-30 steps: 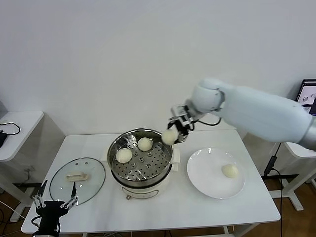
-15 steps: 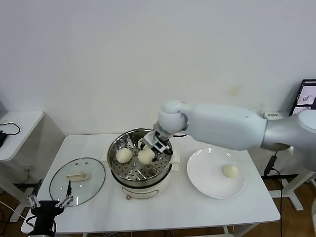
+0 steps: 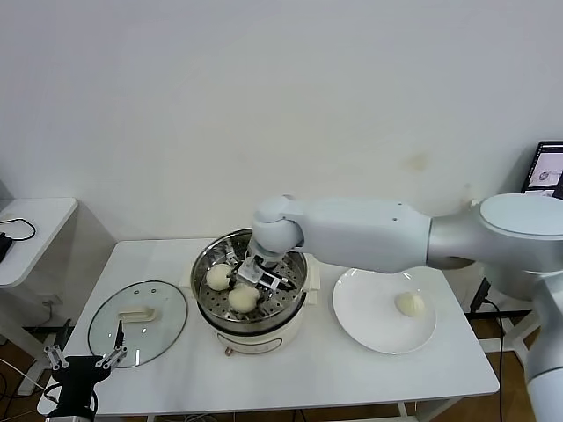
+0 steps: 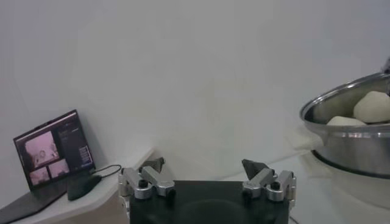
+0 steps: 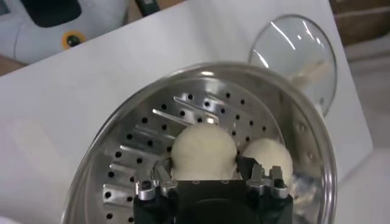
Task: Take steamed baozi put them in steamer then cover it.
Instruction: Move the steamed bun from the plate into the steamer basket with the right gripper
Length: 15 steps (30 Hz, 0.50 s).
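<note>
right gripper (image 3: pixel 249 286) pinching baozi (image 3: pixel 244 297) | inside steamer (image 3: pixel 295 288) | left gripper (image 3: pixel 84 362) spread

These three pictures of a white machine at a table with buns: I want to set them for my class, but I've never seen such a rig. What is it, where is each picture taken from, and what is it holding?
It is a two-armed robot with pincer grippers. The wide picture comes from a camera on its head, looking down at a white table. The other two come from cameras on its wrists.

On the table stand a steel steamer, its glass lid lying flat on the robot's left, and a white plate with one bun on the right.

The right gripper reaches into the steamer. Its wrist view shows a bun between its fingers, low over the perforated tray. Two other buns appear in the pot, one mostly hidden.

The left gripper waits open at the table's near edge, holding nothing.
</note>
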Available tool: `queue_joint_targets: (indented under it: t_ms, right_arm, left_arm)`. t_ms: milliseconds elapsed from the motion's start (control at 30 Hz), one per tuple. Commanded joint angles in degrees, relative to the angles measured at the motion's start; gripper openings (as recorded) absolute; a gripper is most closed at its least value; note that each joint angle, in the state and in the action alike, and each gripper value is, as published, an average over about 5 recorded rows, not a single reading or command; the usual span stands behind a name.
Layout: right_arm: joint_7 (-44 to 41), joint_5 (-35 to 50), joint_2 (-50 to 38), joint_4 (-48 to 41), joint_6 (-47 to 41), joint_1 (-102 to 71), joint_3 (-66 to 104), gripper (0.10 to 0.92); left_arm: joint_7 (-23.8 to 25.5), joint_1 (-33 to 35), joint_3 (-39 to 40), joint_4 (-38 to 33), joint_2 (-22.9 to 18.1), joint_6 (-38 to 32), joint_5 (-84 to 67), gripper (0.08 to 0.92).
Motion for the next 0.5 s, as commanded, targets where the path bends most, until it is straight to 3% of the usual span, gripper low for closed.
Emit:
queue_joint_targets:
  t_ms: [33,267,500]
  right_arm:
    - [-0.54,-1.52,2.5,-0.69,3.63,0.05,-0.87,0.67]
    - [-1.34,-1.61,2.42,-0.39,4.14,1.09,-1.15,0.68]
    - [-1.43,-1.68,0.99,-0.11,4.65,3.15,-0.43,0.794]
  left_arm:
    - [-0.03,-0.02,-0.06,0.11,0.04,-0.02,-0.12,0.823]
    - [-0.05,-0.19,-0.02,0.16,-0.02,-0.02,-0.22,0.823]
    - [-0.07,-0.23,-0.04,0.2,0.03,-0.02,-0.26,0.823]
